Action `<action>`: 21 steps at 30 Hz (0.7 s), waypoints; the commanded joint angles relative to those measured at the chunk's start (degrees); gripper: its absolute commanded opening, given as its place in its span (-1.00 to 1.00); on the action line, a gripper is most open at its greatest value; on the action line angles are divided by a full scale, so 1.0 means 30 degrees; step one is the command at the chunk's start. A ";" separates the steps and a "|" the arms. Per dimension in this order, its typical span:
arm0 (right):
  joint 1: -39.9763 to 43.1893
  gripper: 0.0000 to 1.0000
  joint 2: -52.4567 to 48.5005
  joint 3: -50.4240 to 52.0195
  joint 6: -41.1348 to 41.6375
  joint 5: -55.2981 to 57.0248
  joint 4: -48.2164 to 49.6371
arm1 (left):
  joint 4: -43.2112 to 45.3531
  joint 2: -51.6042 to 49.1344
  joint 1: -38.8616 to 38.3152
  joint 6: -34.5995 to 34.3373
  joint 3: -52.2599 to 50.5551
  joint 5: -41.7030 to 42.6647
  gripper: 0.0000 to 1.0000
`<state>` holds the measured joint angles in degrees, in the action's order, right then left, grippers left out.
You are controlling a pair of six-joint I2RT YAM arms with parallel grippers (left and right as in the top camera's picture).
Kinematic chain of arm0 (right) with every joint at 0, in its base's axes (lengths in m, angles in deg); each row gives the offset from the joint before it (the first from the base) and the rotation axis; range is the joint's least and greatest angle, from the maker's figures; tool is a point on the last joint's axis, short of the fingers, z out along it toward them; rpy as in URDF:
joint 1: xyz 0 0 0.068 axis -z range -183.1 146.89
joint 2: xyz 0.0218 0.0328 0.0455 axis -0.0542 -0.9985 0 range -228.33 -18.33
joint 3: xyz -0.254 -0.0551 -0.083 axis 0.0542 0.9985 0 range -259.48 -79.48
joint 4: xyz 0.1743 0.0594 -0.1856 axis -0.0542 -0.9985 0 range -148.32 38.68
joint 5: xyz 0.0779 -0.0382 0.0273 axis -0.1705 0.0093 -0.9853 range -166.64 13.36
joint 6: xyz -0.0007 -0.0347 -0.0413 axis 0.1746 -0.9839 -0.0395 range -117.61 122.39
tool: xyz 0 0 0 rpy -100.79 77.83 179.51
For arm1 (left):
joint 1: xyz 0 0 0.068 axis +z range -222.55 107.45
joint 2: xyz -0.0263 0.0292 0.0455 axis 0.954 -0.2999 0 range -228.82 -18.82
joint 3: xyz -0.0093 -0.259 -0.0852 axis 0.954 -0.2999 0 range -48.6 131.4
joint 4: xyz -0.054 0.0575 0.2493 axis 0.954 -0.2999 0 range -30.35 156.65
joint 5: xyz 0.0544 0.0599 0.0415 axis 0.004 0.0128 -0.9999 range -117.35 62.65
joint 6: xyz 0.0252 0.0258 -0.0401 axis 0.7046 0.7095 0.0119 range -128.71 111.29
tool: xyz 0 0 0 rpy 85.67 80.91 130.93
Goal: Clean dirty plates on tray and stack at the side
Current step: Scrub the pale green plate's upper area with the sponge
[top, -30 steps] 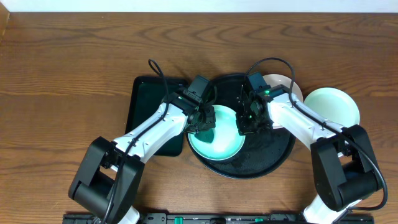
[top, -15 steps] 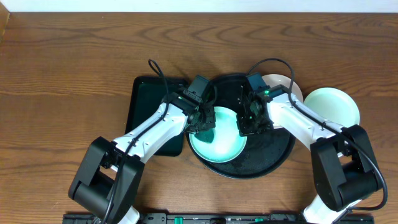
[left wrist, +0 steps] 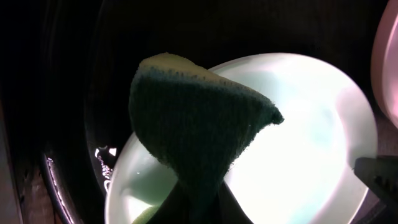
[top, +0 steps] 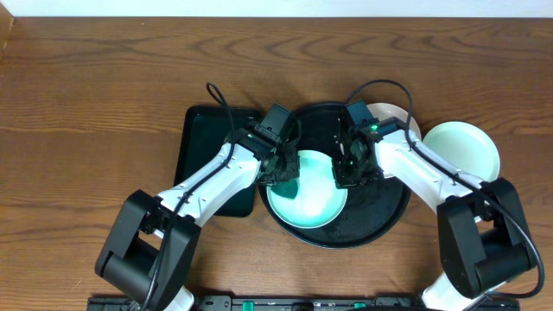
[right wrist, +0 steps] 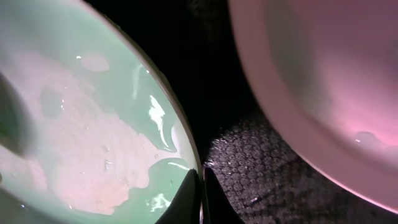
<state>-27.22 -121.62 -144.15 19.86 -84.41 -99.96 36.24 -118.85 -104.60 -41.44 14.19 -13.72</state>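
A pale mint-green plate lies on the round black tray, wet inside in the right wrist view. My left gripper is shut on a dark green sponge with a yellow back, and the sponge rests on the plate's left inner side. My right gripper is shut on the same plate's right rim, one finger inside and one outside. A white plate sits at the tray's back right edge. A second mint-green plate rests on the table to the right of the tray.
A rectangular dark green tray lies to the left of the black tray, under my left arm. The black tray's textured floor shows between the two plates. Brown wooden table surrounds everything.
The mint-green plate on the tray has slid slightly to the right, with my right gripper on its rim. The sponge has stayed on the plate.
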 commanded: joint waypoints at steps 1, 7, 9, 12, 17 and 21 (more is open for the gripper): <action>0.0153 -0.98 0.0444 -0.0044 0.1042 0.1647 -0.0153 | 0.0022 0.0299 -0.0058 0.0321 0.0299 0.0240 -0.85; 0.0153 -0.97 0.0430 -0.0015 0.1275 0.1690 -0.0131 | 0.0022 0.0809 -0.0058 0.0321 0.0313 0.0240 -0.85; 0.0153 -0.97 0.0423 0.0051 0.1566 0.1931 -0.0117 | 0.0044 0.0845 -0.0058 0.0321 0.0313 0.0240 -0.85; 0.0153 -0.97 0.0423 0.0291 0.2076 0.2120 0.0095 | 0.0080 0.0838 -0.0058 0.0321 0.0313 0.0240 -0.85; 0.0153 -0.97 0.0423 0.0488 0.2106 0.2084 0.0357 | 0.0364 0.0838 -0.0058 0.0321 0.0357 0.0357 -0.85; 0.0153 -0.97 0.0423 0.0488 0.2186 0.2091 0.0379 | -0.0386 0.0838 -0.0066 0.0663 0.1231 0.0816 -0.85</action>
<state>-27.22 -121.55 -143.10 24.93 -79.65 -99.02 35.98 -117.93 -104.60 -41.16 14.54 -12.67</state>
